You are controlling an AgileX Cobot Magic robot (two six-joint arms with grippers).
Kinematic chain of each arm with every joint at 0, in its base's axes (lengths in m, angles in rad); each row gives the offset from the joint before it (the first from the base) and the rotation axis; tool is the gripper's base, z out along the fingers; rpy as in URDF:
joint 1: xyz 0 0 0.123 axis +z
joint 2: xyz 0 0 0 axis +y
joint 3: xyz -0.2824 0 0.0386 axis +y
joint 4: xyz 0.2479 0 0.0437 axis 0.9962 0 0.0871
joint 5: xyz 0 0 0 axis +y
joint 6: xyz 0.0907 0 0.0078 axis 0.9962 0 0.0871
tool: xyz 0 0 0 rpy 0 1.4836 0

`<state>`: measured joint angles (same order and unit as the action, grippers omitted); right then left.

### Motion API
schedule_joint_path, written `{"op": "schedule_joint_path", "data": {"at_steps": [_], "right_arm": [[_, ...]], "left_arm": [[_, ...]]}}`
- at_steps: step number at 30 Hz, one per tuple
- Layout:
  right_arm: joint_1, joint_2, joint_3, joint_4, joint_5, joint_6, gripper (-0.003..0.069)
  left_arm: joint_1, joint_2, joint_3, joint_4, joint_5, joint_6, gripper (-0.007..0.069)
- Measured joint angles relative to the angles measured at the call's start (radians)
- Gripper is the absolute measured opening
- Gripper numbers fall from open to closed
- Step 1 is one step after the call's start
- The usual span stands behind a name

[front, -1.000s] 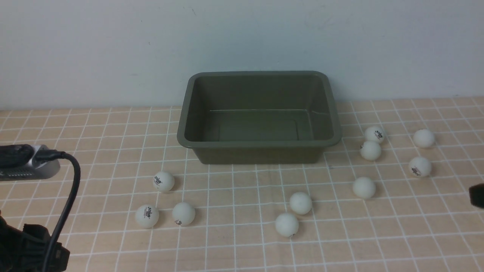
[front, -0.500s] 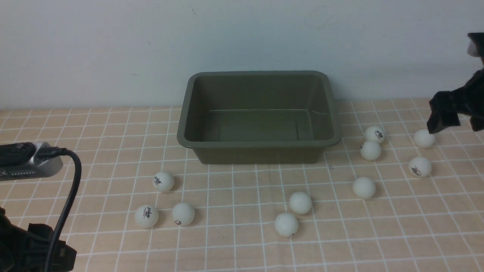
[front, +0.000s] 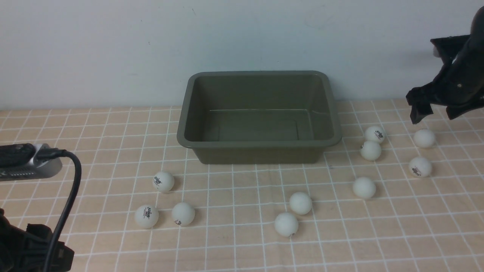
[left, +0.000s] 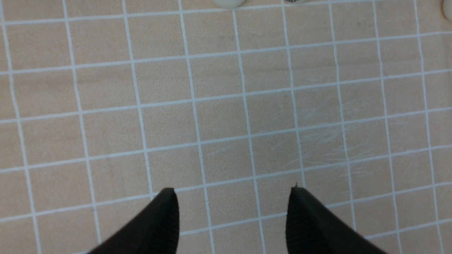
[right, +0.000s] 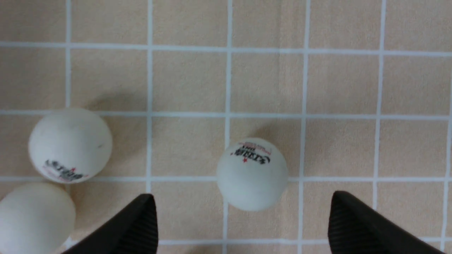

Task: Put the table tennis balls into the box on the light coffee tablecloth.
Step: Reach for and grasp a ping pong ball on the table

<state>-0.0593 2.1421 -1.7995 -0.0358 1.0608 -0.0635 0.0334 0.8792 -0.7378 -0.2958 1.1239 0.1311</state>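
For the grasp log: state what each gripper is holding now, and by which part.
Nothing is held. The left gripper stands open over bare tablecloth; the right gripper hangs open above a table tennis ball, not touching it.

10 balls [front: 300, 203], 1 box [front: 259, 144], 1 cloth [front: 378, 241].

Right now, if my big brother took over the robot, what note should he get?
The left gripper: fingers open, empty, above bare tablecloth.
The right gripper: fingers open, empty, hovering above one ball at the far right.
All ten table tennis balls lie on the cloth: three front-left of the box, two in front, five to its right.
The box is empty, so nothing is done yet.
Left to do: all ten balls into the box.
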Motion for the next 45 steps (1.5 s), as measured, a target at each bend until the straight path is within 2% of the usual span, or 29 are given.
{"op": "schedule_joint_path", "data": {"at_steps": [6,15,22,32,41,45], "right_arm": [[-0.029,0.047,-0.006,-0.021,-0.008,0.011,0.0588],[-0.037,0.082,-0.006,0.055,-0.047,-0.005,0.0588],[-0.037,0.11,-0.006,0.064,-0.063,-0.005,0.0584],[-0.037,0.134,-0.008,0.065,-0.08,-0.006,0.0489],[-0.037,0.141,-0.008,0.068,-0.077,-0.006,0.0373],[-0.037,0.141,-0.009,0.071,-0.069,-0.006,0.0368]], "left_arm": [[0.0,0.0,0.0,0.0,0.0,0.0,0.0341],[0.0,0.0,0.0,0.003,-0.001,0.0,0.0341],[0.0,0.0,0.0,0.003,-0.007,0.0,0.0342],[0.0,0.0,0.0,0.003,-0.009,0.0,0.0342],[0.0,0.0,0.0,0.003,-0.011,0.0,0.0343],[0.0,0.0,0.0,0.003,-0.011,0.0,0.0343]]}}
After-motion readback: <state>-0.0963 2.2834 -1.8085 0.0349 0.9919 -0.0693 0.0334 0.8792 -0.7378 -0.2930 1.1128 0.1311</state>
